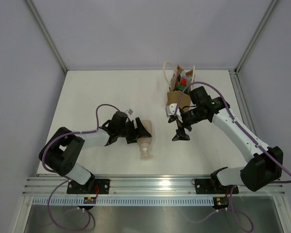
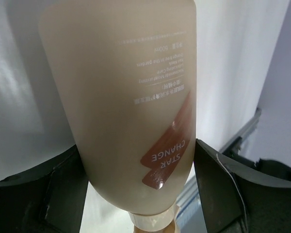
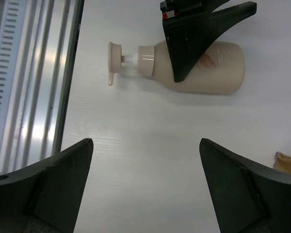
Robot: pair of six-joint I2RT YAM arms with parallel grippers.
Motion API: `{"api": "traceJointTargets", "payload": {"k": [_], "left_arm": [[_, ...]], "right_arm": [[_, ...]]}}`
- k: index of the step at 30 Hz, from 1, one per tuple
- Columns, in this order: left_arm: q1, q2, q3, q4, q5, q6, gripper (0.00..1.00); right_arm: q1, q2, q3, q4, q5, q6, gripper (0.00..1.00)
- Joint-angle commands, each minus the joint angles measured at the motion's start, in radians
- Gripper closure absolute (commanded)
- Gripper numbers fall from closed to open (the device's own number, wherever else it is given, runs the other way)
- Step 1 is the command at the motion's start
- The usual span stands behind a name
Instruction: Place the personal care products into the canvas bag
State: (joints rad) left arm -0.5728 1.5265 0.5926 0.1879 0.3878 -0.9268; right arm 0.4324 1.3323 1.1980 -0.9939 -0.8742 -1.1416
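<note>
- The white table fills the scene, with both arms bolted to a metal rail along its near edge.
- The canvas bag stands upright at the far side, right of centre, its mouth open and its cream handles looped above it. The right arm's upper part crosses just in front of it.
- The pump bottle lies on its side near the middle of the table, well apart from the bag. Its pump head points toward the near edge and its base toward the far side. A reddish-brown label faces up.
- The left gripper reaches in from the left and straddles the bottle's body. In the left wrist view its fingers sit flush against both sides of the bottle, pinching it while it rests on the table.
- The right gripper hangs between the bag and the bottle, just right of the bottle, slanting down to the left. Its jaws are spread wide with only bare table between them.
- A green bottle with a red cap shows inside the bag's mouth. What else the bag holds is too small to tell.
</note>
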Motion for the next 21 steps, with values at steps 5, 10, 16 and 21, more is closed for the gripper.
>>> {"api": "traceJointTargets", "payload": {"k": [5,10,16,21], "left_arm": [[0.002,0.061,0.068,0.133,0.380,-0.036,0.94],[0.002,0.055,0.082,0.182,0.514,-0.038,0.94],[0.002,0.067,0.084,0.297,0.612,-0.127,0.94],[0.002,0.078,0.093,0.326,0.608,-0.153,0.93]], "right_arm": [[0.025,0.019,-0.014,-0.068,0.078,-0.529,0.01],[0.052,0.002,-0.081,0.079,0.104,-0.538,0.00],[0.179,-0.019,-0.166,0.294,0.196,-0.495,0.00],[0.250,0.053,-0.141,0.279,0.193,-0.382,0.01]]}}
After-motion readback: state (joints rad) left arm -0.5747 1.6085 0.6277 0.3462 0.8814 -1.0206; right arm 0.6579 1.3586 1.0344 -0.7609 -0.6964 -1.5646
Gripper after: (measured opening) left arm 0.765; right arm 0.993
